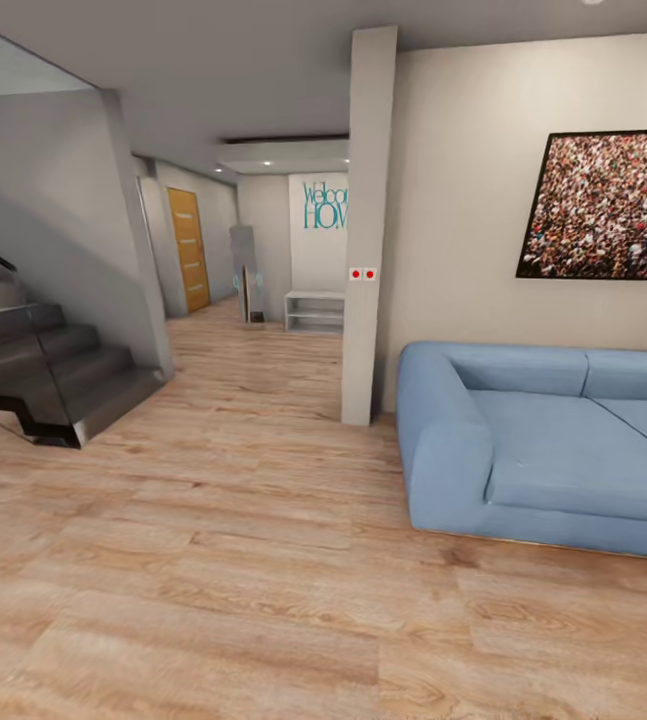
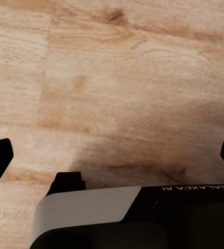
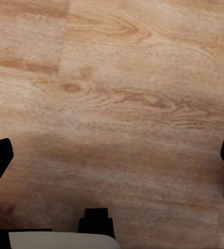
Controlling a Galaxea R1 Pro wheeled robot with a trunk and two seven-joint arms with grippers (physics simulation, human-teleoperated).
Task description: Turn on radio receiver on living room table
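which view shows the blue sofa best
The head view: the light-blue sofa sits at its right under the crowd picture. Both wrist views look down at wood floor between wide-open jaws.

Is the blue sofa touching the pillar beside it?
Apart. In the head view, a strip of wood floor separates the sofa from the pillar.

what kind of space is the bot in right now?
Probably a home's living room opening onto a hallway: a light-blue upholstered sofa under a framed crowd photograph, light wood plank flooring, and a dark grey staircase off to the side.
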